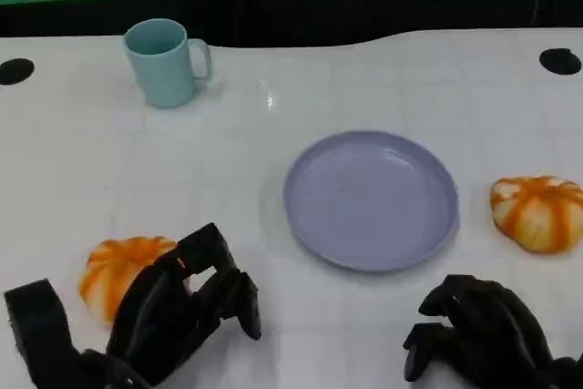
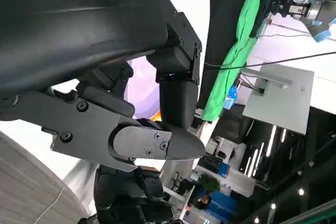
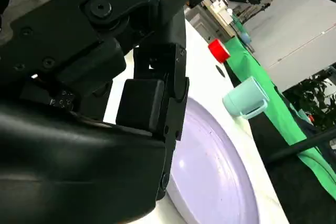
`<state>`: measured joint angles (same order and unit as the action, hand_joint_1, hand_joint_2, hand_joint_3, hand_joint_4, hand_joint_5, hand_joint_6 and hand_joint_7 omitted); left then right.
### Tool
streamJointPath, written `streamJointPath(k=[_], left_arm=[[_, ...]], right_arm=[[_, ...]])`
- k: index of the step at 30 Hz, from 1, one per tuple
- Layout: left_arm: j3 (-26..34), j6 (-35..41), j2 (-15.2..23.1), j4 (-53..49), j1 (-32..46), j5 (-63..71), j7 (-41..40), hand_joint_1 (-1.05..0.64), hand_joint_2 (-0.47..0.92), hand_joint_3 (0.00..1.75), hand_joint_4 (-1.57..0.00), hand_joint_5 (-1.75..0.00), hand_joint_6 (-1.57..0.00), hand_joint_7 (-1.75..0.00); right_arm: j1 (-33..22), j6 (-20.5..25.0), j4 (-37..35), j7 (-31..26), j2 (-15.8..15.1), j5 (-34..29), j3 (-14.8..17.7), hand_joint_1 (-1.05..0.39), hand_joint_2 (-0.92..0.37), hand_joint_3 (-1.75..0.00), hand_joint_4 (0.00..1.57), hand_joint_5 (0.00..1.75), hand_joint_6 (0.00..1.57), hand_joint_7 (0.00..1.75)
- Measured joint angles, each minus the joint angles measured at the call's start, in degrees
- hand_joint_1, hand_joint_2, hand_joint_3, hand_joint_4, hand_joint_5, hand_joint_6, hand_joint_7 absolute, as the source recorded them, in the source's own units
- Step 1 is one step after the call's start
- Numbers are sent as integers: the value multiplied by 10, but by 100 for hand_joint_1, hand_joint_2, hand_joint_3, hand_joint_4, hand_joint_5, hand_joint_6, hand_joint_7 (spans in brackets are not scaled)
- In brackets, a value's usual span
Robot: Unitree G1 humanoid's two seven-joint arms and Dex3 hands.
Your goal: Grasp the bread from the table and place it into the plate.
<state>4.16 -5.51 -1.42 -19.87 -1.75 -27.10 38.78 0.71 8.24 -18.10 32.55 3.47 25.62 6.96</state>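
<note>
1. Two orange-and-white breads on the table (image 1: 82, 170) — left bread (image 1: 123, 272) partly hidden behind the left hand (image 1: 182, 312), right bread (image 1: 539, 212) just beside the plate (image 1: 370, 199), which holds nothing yet.
2. Left hand fingers nearly closed and curved beside the left bread, apparently holding nothing; cannot tell whether touching it.
3. Right hand (image 1: 483, 330) curled in near the table edge, grasping nothing, apart from the right bread.
4. Risk: closing too early or off-centre — likely to shove the rounded loaf sideways instead of gripping it.
5. Risk: weak hold on the soft, domed shape — could slip during the carry and land short of the plate.
6. Risk: a low sweep could nudge the plate; the mug (image 1: 167, 62) sits well apart, unlikely to be hit.
</note>
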Motion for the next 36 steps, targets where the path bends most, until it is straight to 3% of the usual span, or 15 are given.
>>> streamJointPath(k=[19, 20, 23, 25, 28, 29, 31, 36], left_arm=[[2, 0, 1, 10, -2, 8, -2, -61, 92, 27, -83, -175, -57, -175], [2, 0, 2, 16, -2, 13, -5, -62, 92, 30, -74, -175, -54, -162], [0, -12, 16, 29, -2, 40, -8, -61, 92, 31, -66, -173, -51, -147], [-1, -24, 26, 39, 0, 61, -16, -57, 92, 28, -56, -167, -59, -103], [-11, -44, 46, 80, 7, 123, -55, -57, 92, 27, -54, -164, -62, -89], [-13, -48, 50, 89, 7, 134, -64, -54, 92, 25, -53, -138, -56, -64], [-22, -52, 67, 119, 15, 181, -85, -51, 92, 22, -54, -117, -57, -38], [-34, -49, 119, 194, 30, 268, -124, -50, 92, 10, -45, -92, -54, -11]], right_arm=[[2, 0, -1, 2, 0, 0, 0, -102, -73, -1, 152, 82, 157, 38], [2, -1, -1, 2, 0, 0, 0, -102, -73, 0, 153, 82, 157, 38], [2, -1, -1, 2, 0, -1, -1, -103, -73, 0, 153, 82, 157, 38], [2, -1, -1, 2, 0, -1, -1, -103, -73, 0, 153, 82, 157, 38], [2, -1, -1, 2, 0, -1, -1, -104, -73, 0, 154, 82, 157, 38], [2, -1, -1, 2, 0, -1, -1, -103, -72, 0, 154, 81, 157, 38], [2, -1, -1, 2, 1, -1, -1, -103, -72, 0, 154, 81, 157, 38], [2, -1, -1, 1, 2, -1, -1, -102, -73, 0, 153, 81, 157, 38]])
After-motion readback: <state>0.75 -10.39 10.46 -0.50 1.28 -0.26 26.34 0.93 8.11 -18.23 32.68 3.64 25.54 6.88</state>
